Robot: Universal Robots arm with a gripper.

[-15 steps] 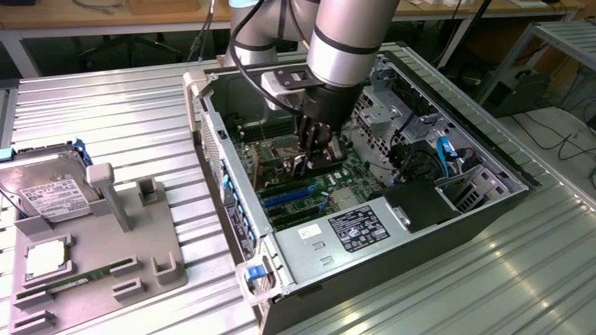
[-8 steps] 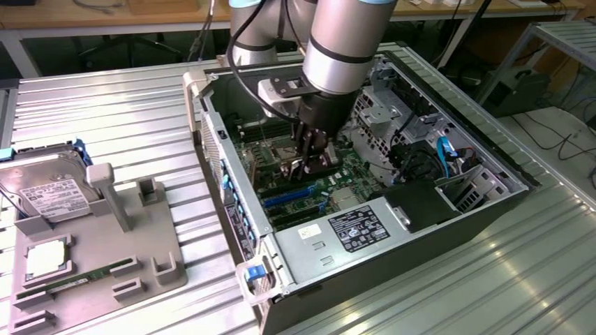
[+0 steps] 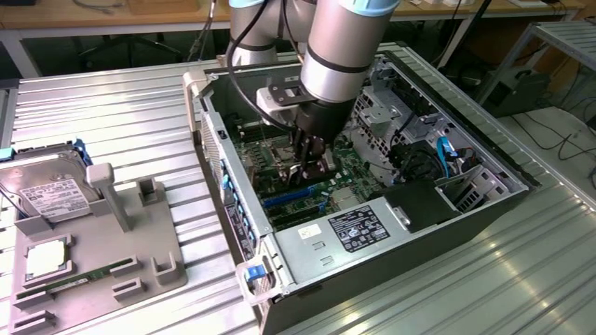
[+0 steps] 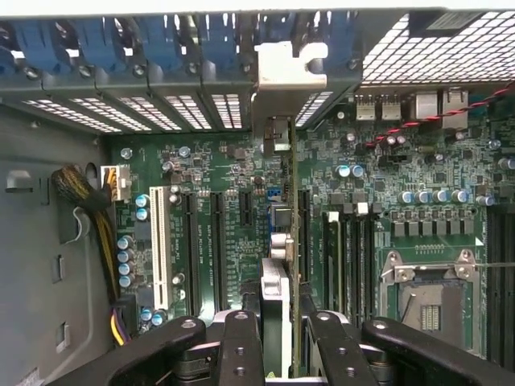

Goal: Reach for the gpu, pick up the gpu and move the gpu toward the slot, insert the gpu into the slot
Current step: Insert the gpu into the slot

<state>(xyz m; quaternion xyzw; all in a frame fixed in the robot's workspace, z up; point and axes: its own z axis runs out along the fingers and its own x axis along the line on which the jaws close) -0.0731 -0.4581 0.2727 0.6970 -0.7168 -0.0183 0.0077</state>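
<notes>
My gripper (image 3: 312, 166) is deep inside the open computer case (image 3: 484, 139), low over the green motherboard. In the wrist view its black fingers (image 4: 241, 342) are shut on the gpu (image 4: 282, 265), which I see edge-on as a thin card running away from the gripper (image 4: 283, 326). The card's silvery bracket (image 4: 290, 68) reaches the rear expansion openings of the case. The card stands upright on the board between the black connector strips. A blue slot (image 3: 282, 199) shows just in front of the gripper in the exterior view. Whether the card's edge sits in a slot is hidden beneath it.
A CPU socket (image 4: 426, 297), memory strips (image 4: 354, 257) and a white connector (image 4: 158, 241) lie beside the card. Yellow and black cables (image 4: 88, 193) hang by the case wall. Outside the case, a hard drive (image 3: 51, 195) and a memory stick (image 3: 79, 279) rest on a grey fixture (image 3: 139, 244).
</notes>
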